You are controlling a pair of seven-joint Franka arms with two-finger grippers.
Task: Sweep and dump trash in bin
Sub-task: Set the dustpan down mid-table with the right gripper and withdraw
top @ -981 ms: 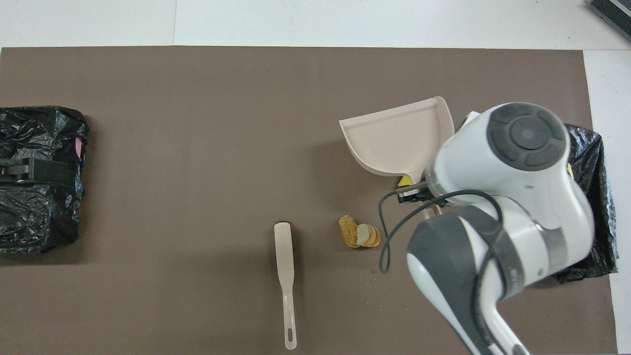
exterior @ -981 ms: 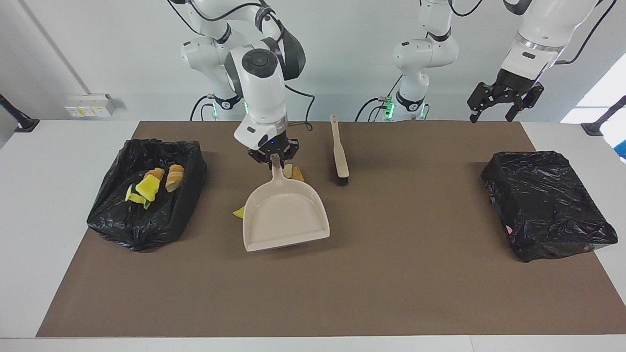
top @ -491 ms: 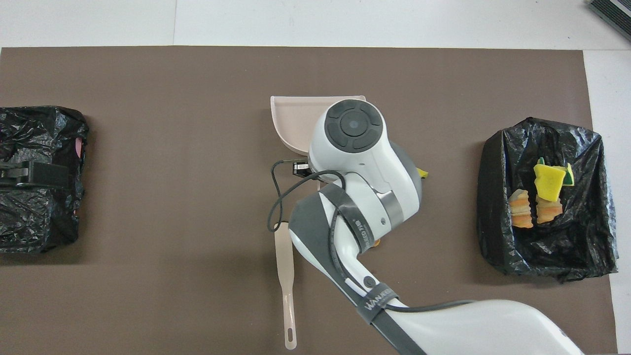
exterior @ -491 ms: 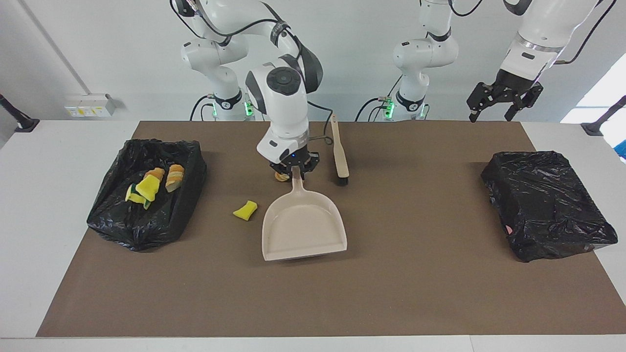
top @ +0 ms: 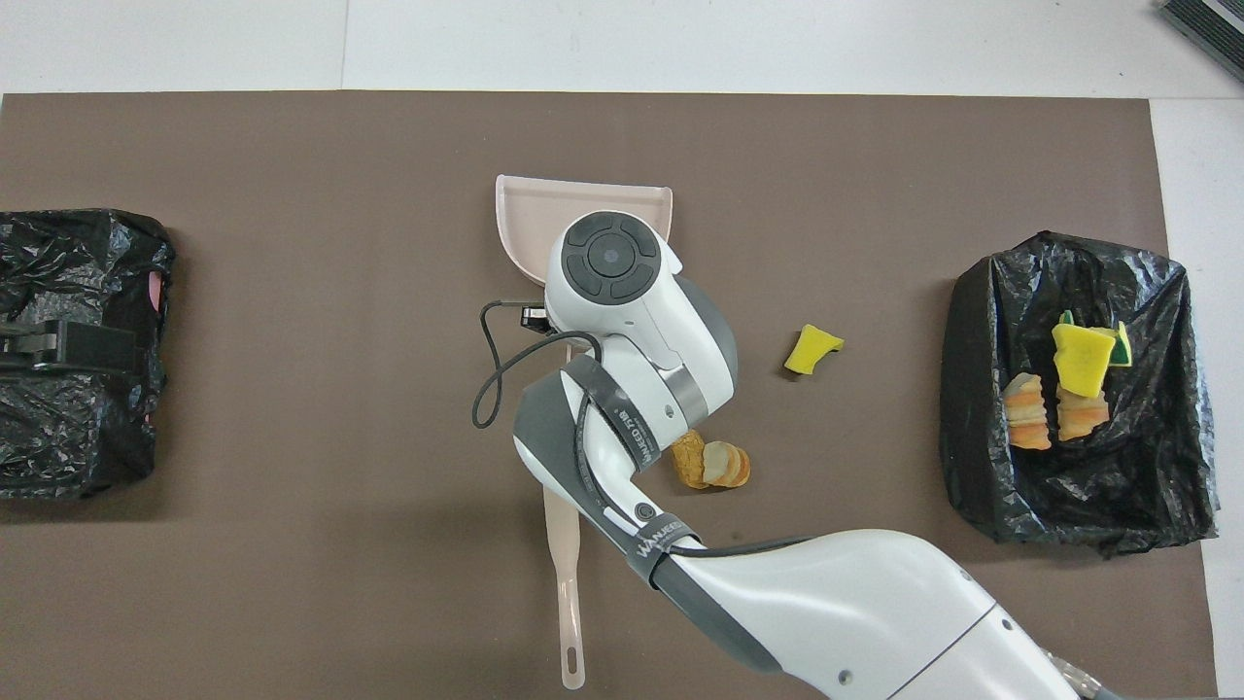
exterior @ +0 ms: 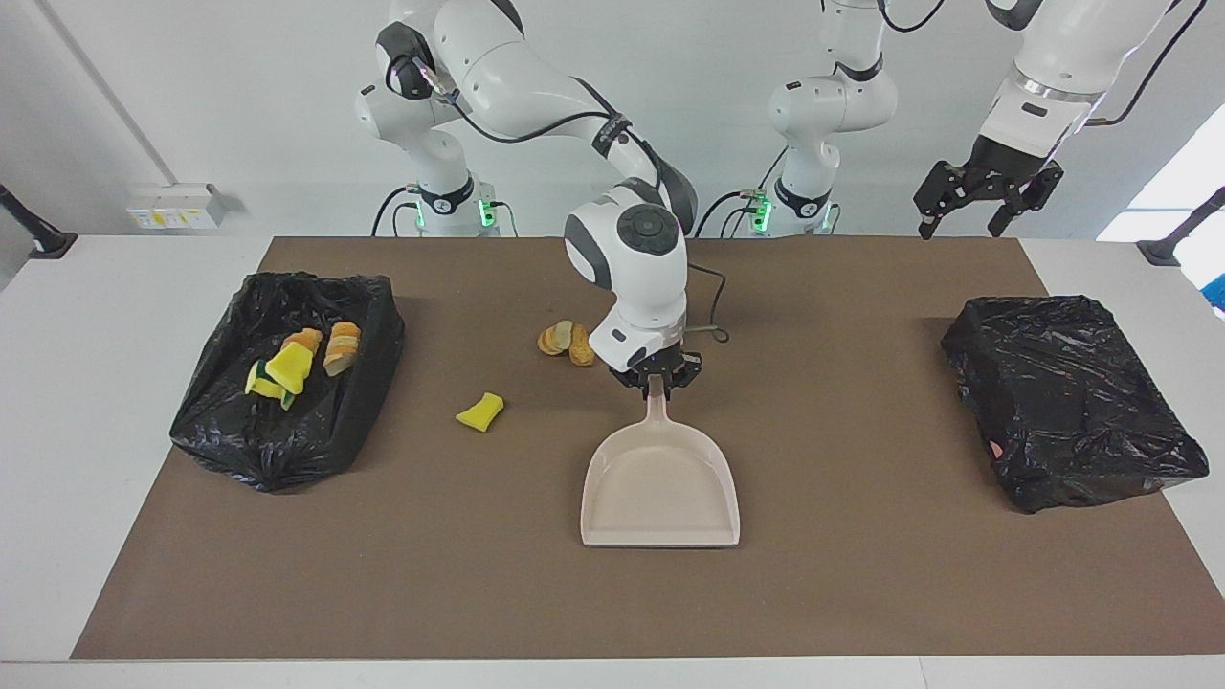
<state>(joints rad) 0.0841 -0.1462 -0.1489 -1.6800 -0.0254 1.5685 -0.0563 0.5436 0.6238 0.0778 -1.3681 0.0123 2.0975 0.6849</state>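
Observation:
My right gripper (exterior: 656, 377) is opening at the handle of the beige dustpan (exterior: 660, 488), which sits low at the middle of the mat with nothing in it; it also shows in the overhead view (top: 525, 206). A yellow sponge chunk (exterior: 479, 411) (top: 812, 350) and tan bread pieces (exterior: 567, 342) (top: 711, 463) lie on the mat between the dustpan and the black-lined bin (exterior: 368, 316) (top: 972, 292). More yellow chunks (exterior: 290, 366) and bread (exterior: 342, 346) lie in the bin. My left gripper (exterior: 986, 199) waits open, high over the left arm's end.
A beige brush (top: 566, 574) lies on the mat near the robots, partly under my right arm and hidden in the facing view. A second black bag-covered box (exterior: 1067, 397) (top: 78, 350) sits at the left arm's end. A brown mat (exterior: 861, 574) covers the table.
My right gripper carried the dustpan away from the bin toward the middle of the mat and squared it up. The yellow chunk and bread pieces came into view. The left arm stayed put.

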